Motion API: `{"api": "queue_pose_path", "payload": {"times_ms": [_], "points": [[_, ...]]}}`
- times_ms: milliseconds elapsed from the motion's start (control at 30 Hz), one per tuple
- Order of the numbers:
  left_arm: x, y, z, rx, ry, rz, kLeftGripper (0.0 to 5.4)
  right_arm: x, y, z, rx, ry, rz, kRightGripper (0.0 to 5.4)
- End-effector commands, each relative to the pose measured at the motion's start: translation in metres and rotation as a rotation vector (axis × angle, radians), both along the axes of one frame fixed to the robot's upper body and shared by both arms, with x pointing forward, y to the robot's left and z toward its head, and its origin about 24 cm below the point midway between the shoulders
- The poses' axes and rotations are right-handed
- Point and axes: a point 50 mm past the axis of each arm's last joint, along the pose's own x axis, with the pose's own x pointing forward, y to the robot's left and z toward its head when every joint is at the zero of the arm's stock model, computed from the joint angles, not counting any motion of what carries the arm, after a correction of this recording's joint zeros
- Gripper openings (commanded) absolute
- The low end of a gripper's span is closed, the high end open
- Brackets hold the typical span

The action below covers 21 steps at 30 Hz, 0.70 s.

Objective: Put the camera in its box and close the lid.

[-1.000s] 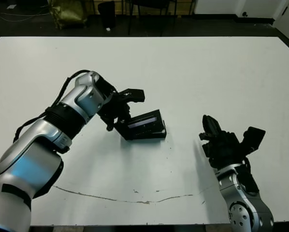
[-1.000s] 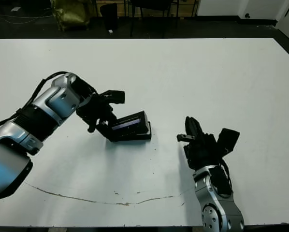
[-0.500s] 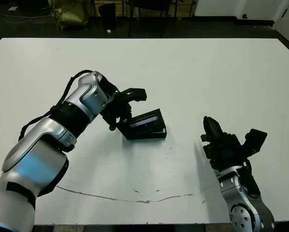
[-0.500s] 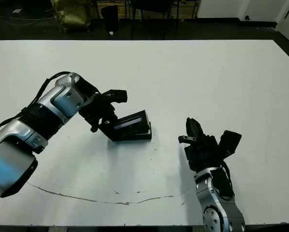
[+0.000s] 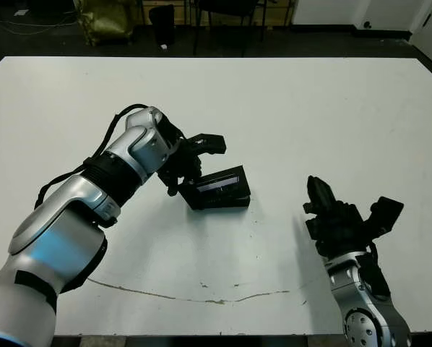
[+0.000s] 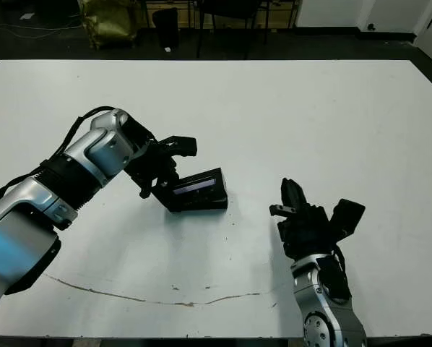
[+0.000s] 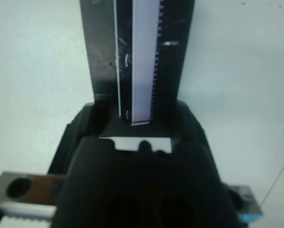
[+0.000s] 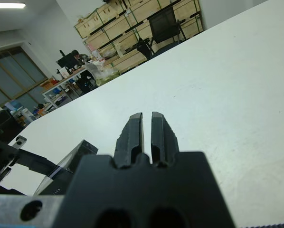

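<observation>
Centre-left of frame: shallow black rectangular lid with glossy purplish strip (image 5: 219,184) tilted over the small black box (image 5: 227,202) on the white desk (image 5: 310,108). My left pincer (image 5: 189,160) pinches the lid's end. Right pincer (image 8: 146,135) pressed together, idle, lower right. Lid looks light, rigid, slick; I'd grip its short edges.

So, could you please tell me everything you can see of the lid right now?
The lid is a shallow black rectangular cover with a glossy purplish strip along its middle. It is tilted, its left end down on the black box beneath it and its strip face turned up toward the robot. The left end effector is at its left end; the wrist view shows that end between the fingers.
</observation>
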Motion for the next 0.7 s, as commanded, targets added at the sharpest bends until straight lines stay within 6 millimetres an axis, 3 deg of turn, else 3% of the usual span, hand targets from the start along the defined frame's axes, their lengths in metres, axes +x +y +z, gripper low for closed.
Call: {"api": "queue_pose_path", "payload": {"times_ms": [33, 700], "points": [[-0.006, -0.008, -0.02, 0.002, 0.037, -0.033, 2.08, -0.004, -0.003, -0.004, 0.016, 0.034, -0.028, 0.0], [-0.002, -0.022, -0.024, -0.002, -0.063, -0.122, 2.07, -0.007, -0.005, -0.005, 0.051, 0.037, -0.038, 0.0]]}}
